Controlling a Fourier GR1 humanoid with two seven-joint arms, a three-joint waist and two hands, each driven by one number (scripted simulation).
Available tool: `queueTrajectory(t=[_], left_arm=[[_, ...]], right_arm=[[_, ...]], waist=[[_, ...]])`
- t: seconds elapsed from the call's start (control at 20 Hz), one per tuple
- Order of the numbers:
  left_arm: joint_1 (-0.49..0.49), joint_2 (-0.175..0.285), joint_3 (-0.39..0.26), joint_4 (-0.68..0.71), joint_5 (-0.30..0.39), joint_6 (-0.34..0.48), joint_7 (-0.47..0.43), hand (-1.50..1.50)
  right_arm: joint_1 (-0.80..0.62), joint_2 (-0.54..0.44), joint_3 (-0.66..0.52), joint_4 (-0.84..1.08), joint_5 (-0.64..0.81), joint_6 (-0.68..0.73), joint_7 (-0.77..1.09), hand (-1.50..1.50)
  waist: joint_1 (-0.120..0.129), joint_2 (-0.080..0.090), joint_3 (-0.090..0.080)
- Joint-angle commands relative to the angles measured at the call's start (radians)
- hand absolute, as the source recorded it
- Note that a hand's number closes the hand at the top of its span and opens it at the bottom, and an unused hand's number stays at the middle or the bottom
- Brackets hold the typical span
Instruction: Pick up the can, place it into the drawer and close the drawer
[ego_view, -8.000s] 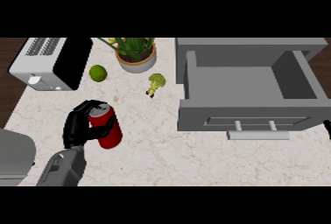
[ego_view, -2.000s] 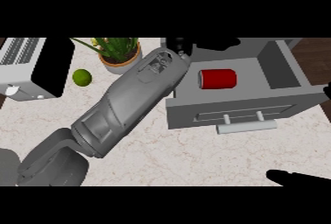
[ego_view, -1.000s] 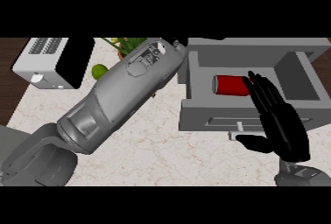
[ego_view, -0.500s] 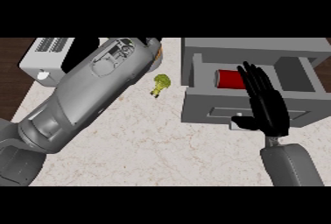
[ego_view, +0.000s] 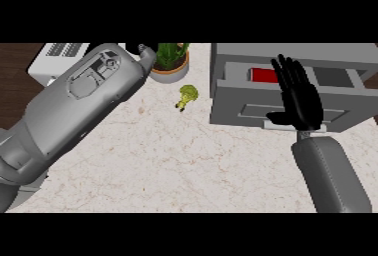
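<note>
The red can (ego_view: 263, 75) lies inside the grey drawer (ego_view: 244, 106) at the upper right, with only a small part of it showing above the drawer's front panel. My right hand (ego_view: 297, 97) is open, fingers straight and pointing away, flat against the drawer's front just above its handle (ego_view: 279, 126). The drawer stands only a little way out of the cabinet. My left forearm (ego_view: 81, 107) crosses the left side of the view. Of my left hand (ego_view: 142, 49) only a small black part shows near the plant pot.
A potted green plant (ego_view: 170, 62) stands at the back centre. A small yellow-green vegetable (ego_view: 187, 95) lies on the marble counter (ego_view: 184, 165) beside the drawer. A white toaster (ego_view: 59, 56) sits at the back left, partly behind my left forearm.
The right hand has moved away from me against the drawer's front, and the drawer has slid further in over the can. The left forearm has shifted slightly.
</note>
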Motion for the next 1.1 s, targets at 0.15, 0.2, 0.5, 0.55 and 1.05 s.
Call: queueTrajectory(t=[0.15,0.2,0.5,0.55,1.05], left_arm=[[0.093,0.092,0.013,-0.128,-0.008,-0.011,0.050,-1.50],[0.047,0.065,0.004,-0.115,-0.014,-0.004,0.083,-1.50],[0.171,0.106,0.002,-0.222,-0.046,0.005,0.059,-1.50],[0.162,0.122,-0.003,-0.231,-0.044,-0.010,0.099,-1.50],[0.310,0.171,0.025,-0.342,-0.065,-0.043,0.020,-1.50]], right_arm=[[-0.123,0.023,-0.076,0.287,0.012,-0.165,-0.016,-1.50],[-0.191,0.022,-0.087,0.332,0.012,-0.153,-0.007,-1.50],[-0.325,0.054,-0.118,0.517,0.054,-0.287,0.011,-1.50],[-0.375,0.019,-0.140,0.550,0.043,-0.254,0.013,-1.50],[-0.544,-0.028,-0.189,0.752,0.056,-0.331,0.018,-1.50]], waist=[[0.012,0.027,0.022],[0.012,0.031,0.023],[0.013,0.032,0.022],[0.013,0.032,0.023],[0.044,0.052,0.022]])
